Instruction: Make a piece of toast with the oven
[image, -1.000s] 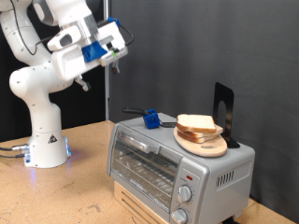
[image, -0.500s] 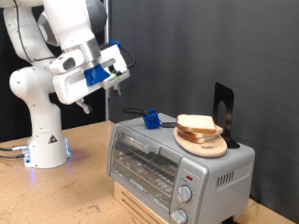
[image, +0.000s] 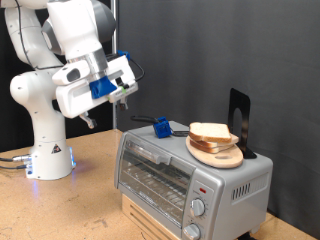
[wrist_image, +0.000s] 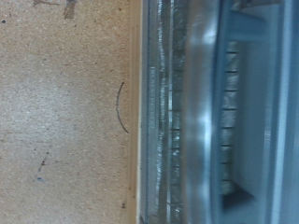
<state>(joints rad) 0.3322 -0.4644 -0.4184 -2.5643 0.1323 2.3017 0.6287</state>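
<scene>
A stack of bread slices lies on a round wooden plate (image: 216, 152) on top of the silver oven (image: 190, 175). The oven's glass door is shut, with two knobs at the front right. My gripper (image: 128, 92) hangs in the air above and to the exterior view's left of the oven, apart from it, with nothing seen between its fingers. The wrist view shows the oven's metal edge (wrist_image: 196, 112) and the wooden table (wrist_image: 65, 112) below; the fingers do not show there.
A blue-handled tool (image: 157, 125) lies on the oven top near the plate. A black stand (image: 238, 120) rises behind the plate. The oven sits on a wooden block (image: 150, 222). The robot base (image: 48, 150) stands at the exterior view's left.
The arm has swung down, and the gripper now sits lower, nearer the oven's top. The bread and the oven have not moved.
</scene>
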